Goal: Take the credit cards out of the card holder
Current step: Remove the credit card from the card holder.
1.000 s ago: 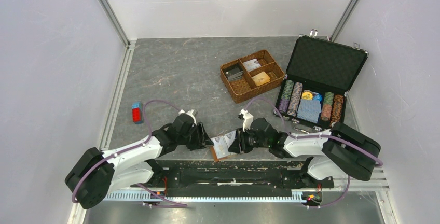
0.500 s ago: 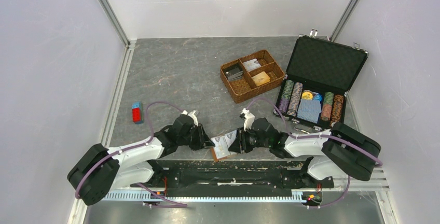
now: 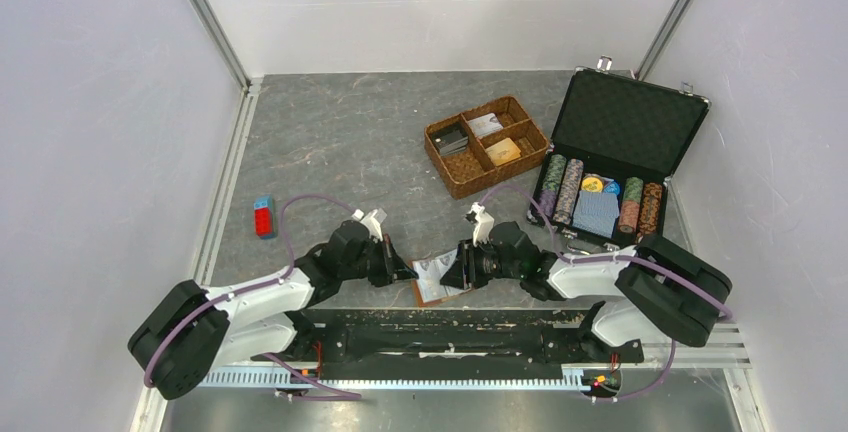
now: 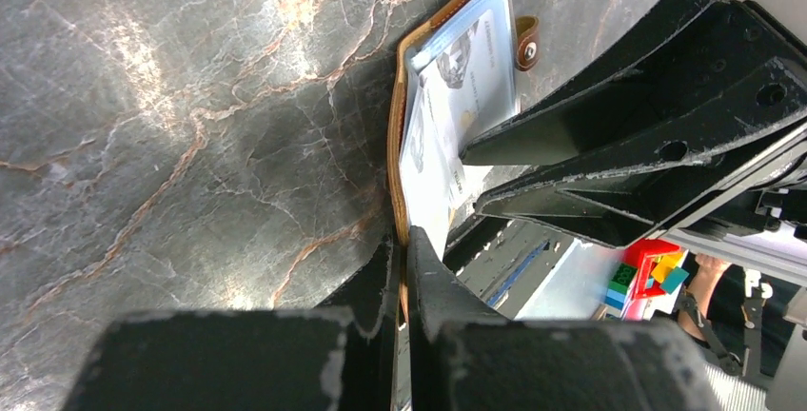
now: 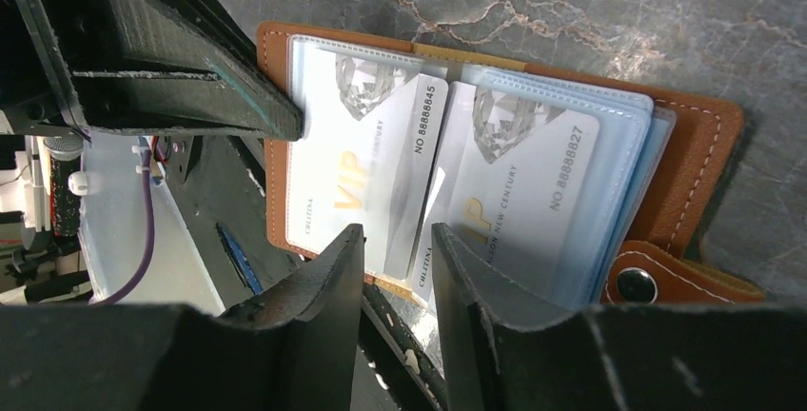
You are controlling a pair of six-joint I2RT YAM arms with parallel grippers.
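— Where's the card holder [image 3: 436,278] right now?
— It's lying open at the near edge of the worktop [image 3: 340,142], between my two arms. My left gripper [image 4: 402,264] is pinched closed on its tan edge.
— And the right?
— My right gripper [image 5: 398,236] is part open, straddling the near edge of the sleeves [image 5: 623,145]. The credit cards [image 5: 366,168], pale with VIP lettering, sit inside them.

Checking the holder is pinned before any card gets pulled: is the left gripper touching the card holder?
Touching. The left wrist view shows the left gripper shut on the tan leather edge of the card holder, with no gap between them.
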